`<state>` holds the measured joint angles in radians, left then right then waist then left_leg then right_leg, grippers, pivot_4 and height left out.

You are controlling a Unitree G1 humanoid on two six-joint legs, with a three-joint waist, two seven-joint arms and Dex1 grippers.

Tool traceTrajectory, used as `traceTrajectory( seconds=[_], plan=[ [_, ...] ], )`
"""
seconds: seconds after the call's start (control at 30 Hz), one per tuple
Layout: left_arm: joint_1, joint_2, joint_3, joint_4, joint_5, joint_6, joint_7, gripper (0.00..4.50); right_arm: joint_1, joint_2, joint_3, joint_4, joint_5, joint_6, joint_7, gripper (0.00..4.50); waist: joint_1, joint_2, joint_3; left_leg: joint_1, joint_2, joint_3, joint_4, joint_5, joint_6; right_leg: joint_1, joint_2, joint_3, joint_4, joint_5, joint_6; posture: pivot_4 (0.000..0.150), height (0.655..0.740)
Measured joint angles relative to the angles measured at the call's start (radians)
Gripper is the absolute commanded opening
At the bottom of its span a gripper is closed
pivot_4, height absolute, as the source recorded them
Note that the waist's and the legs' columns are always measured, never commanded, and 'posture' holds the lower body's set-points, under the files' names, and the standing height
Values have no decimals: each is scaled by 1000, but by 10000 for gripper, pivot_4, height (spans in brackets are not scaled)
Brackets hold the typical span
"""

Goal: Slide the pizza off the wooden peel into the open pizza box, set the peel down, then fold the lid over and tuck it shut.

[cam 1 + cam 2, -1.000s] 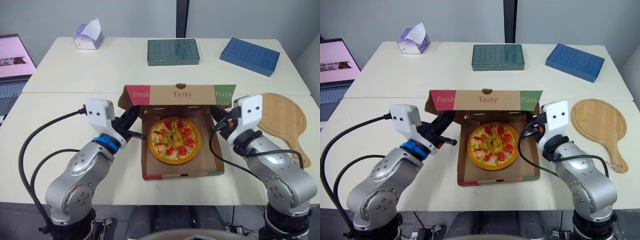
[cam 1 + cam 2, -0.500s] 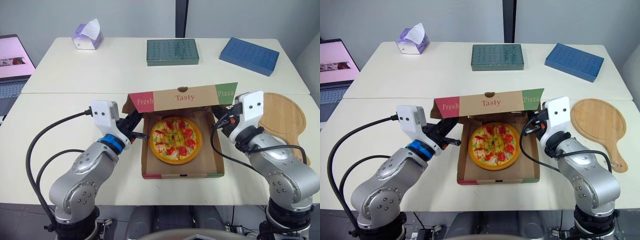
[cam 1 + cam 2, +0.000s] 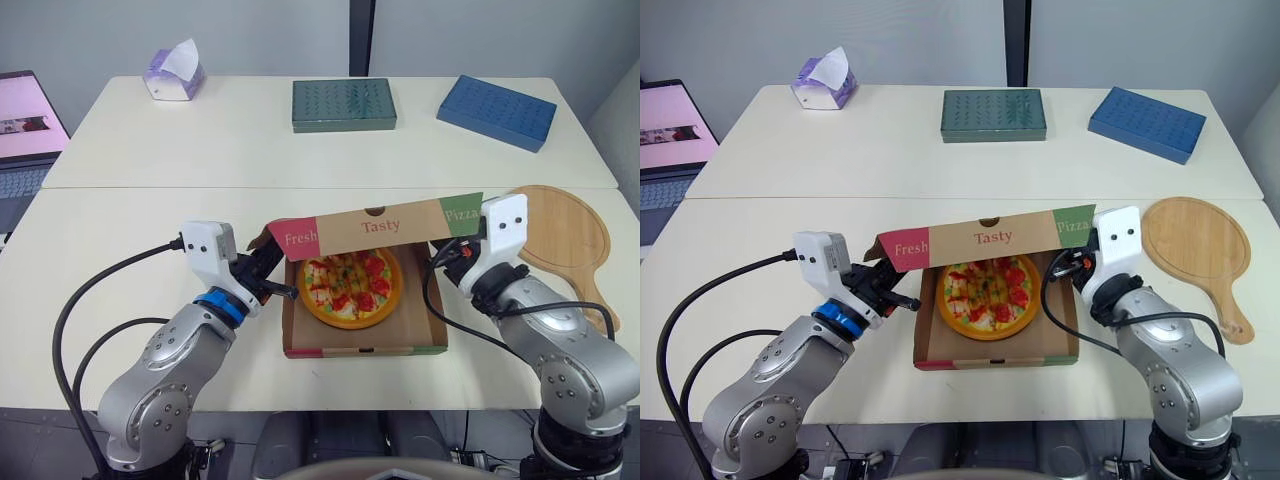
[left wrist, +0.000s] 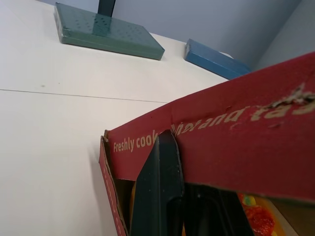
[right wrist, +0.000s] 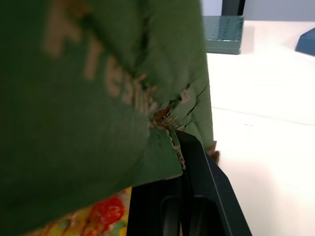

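Cardboard lid [image 3: 380, 227] half-closed over pizza [image 3: 350, 288]; wrist views show left gripper [image 4: 183, 194] and right gripper [image 5: 181, 196], narrow, touching it.

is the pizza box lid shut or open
Partly closed, not shut: the lid hangs tilted over the back of the pizza, while the pizza's front and the box's front wall lie uncovered.
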<state>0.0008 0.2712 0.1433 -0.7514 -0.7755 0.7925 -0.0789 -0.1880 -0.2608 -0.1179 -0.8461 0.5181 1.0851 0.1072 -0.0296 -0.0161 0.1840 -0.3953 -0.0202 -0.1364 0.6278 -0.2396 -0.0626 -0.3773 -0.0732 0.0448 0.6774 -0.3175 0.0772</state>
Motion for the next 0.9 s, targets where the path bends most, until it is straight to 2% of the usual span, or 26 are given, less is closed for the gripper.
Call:
traceTrajectory(
  seconds=[0.17,0.53,0.9],
  plan=[
    [-26,1,2,12,0,3,3,0,-34,16,-44,-11,54,62,-4,249,0,0,0,0,0,0,0,0,0,0,0,0,0,0,0,1500,7400],
    [-67,11,8,29,-7,31,7,0,-37,2,-35,-14,52,88,-24,249,0,0,0,0,0,0,0,0,0,0,0,0,0,0,0,1500,7400],
    [27,55,2,18,-7,6,-45,0,31,-29,12,-23,23,24,-23,249,-1,0,0,1,0,0,0,0,0,1,0,0,-1,0,0,1500,7400]
  ],
)
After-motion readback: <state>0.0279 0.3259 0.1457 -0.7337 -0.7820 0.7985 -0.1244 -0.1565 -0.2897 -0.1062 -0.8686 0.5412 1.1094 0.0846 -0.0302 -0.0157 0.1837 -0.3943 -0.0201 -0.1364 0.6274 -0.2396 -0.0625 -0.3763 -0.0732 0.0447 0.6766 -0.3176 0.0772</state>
